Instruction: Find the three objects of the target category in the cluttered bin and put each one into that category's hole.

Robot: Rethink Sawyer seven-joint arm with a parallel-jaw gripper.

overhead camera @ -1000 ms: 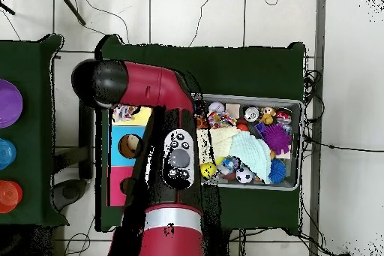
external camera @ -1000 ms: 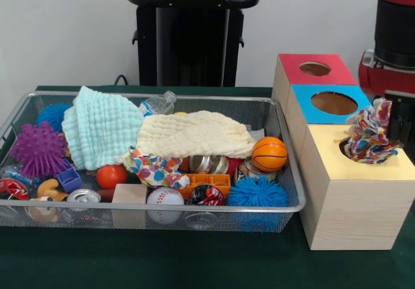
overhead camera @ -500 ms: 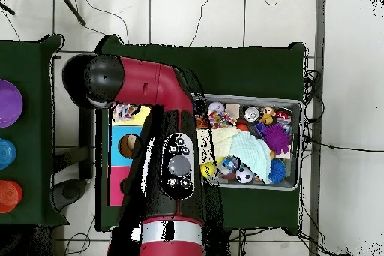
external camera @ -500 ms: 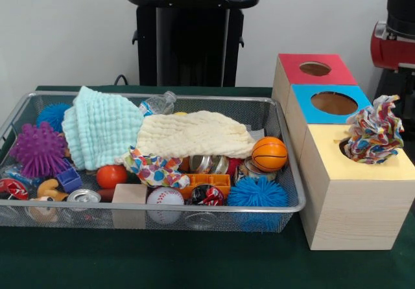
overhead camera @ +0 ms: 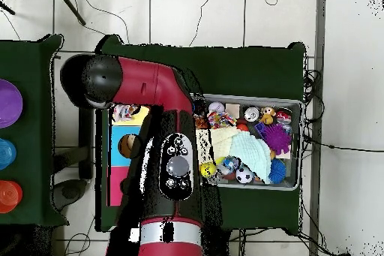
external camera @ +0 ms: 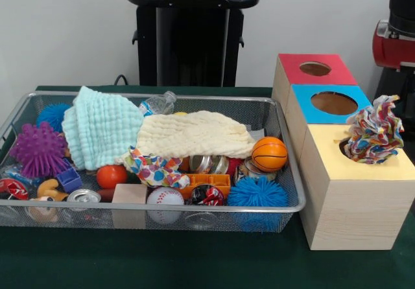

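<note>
Since the ruffled patterned cloth (external camera: 371, 131) sits bunched on top of the yellow box's (external camera: 350, 205) hole, mostly proud of it, I'd call this drop not finished. It needs a straight push down through the middle of the bunch, not at its edge, or it may tip off the lid onto the tabletop (external camera: 194, 263).

The arm (external camera: 394, 39) shows only at the front view's right edge, above and behind the boxes. I can't make out the pincer, so can't tell if it's open or holding anything.

Counts:
- Boxes: 3, with the blue box (external camera: 334, 104) and red box (external camera: 314, 69) holes bare.
- Cloths in the wire bin (external camera: 288, 172): 3, namely mint cloth (external camera: 100, 126), cream cloth (external camera: 194, 133), patterned scrap (external camera: 154, 168).
- Spiky balls: 3, one purple, two blue.
- One each: basketball (external camera: 269, 153), baseball (external camera: 165, 198).
</note>
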